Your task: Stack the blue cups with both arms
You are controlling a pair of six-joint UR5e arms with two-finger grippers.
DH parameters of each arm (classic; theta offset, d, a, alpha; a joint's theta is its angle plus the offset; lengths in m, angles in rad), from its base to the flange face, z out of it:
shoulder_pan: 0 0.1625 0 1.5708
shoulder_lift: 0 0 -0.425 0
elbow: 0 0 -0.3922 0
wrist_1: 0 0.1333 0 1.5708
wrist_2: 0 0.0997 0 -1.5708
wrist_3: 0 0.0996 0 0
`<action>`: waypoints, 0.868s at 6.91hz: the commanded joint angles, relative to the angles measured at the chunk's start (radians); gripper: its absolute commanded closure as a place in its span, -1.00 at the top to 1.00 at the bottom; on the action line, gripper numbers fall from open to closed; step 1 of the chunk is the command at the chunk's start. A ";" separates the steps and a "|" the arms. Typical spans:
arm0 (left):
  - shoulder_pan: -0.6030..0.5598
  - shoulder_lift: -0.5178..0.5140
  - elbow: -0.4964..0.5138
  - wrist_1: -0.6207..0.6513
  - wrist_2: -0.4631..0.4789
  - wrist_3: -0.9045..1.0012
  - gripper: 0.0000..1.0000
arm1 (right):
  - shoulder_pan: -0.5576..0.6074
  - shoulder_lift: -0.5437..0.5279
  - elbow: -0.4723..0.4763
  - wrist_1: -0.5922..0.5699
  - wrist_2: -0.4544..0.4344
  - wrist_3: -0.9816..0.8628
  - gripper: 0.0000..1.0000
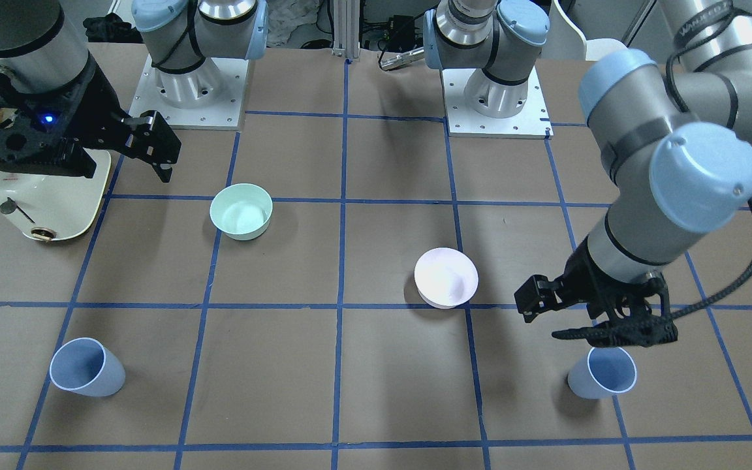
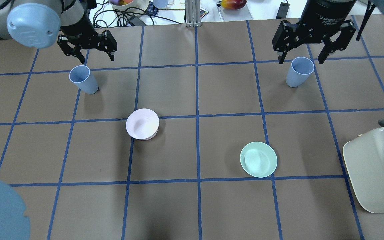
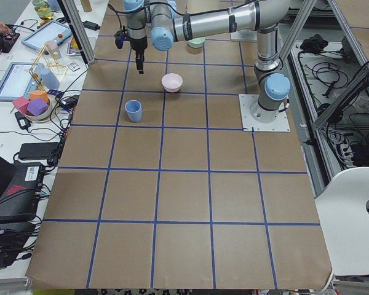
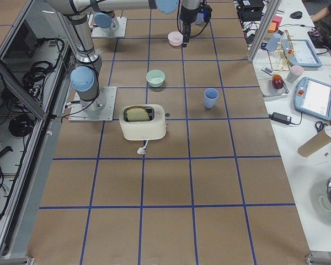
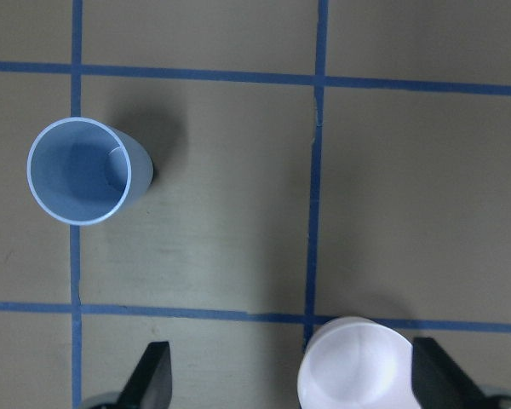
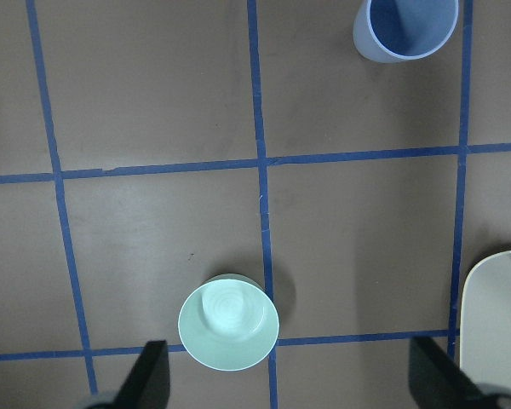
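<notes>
Two blue cups stand upright and apart on the far side of the table. One cup (image 2: 83, 80) is on the left, also in the left wrist view (image 5: 81, 170), but on the right in the front view. The other cup (image 2: 298, 71) is on the right, also in the right wrist view (image 6: 404, 30), but on the left in the front view. My left gripper (image 2: 97, 56) is open and empty, raised above the table beside the left cup (image 1: 536, 300). My right gripper (image 2: 301, 57) is open and empty, held high (image 1: 157, 150).
A pale pink bowl (image 2: 142, 124) sits left of centre and a mint-green bowl (image 2: 258, 159) right of centre. A cream toaster (image 2: 375, 170) stands at the right edge. Cables and clutter lie beyond the far edge. Blue tape lines grid the brown table.
</notes>
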 commanded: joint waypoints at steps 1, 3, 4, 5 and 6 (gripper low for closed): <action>0.078 -0.117 -0.006 0.119 0.006 0.102 1.00 | -0.002 -0.004 0.008 0.002 -0.013 -0.010 1.00; 0.085 -0.171 -0.006 0.167 0.026 0.108 0.93 | -0.005 -0.010 -0.004 -0.001 0.001 -0.010 1.00; 0.085 -0.190 -0.007 0.172 0.049 0.108 0.43 | -0.005 -0.014 -0.024 -0.010 0.004 -0.011 1.00; 0.085 -0.198 -0.006 0.172 0.048 0.107 -0.25 | -0.008 -0.007 -0.023 -0.017 -0.001 -0.014 1.00; 0.085 -0.199 -0.006 0.187 0.048 0.104 -0.74 | -0.031 0.025 -0.034 -0.025 -0.013 -0.016 1.00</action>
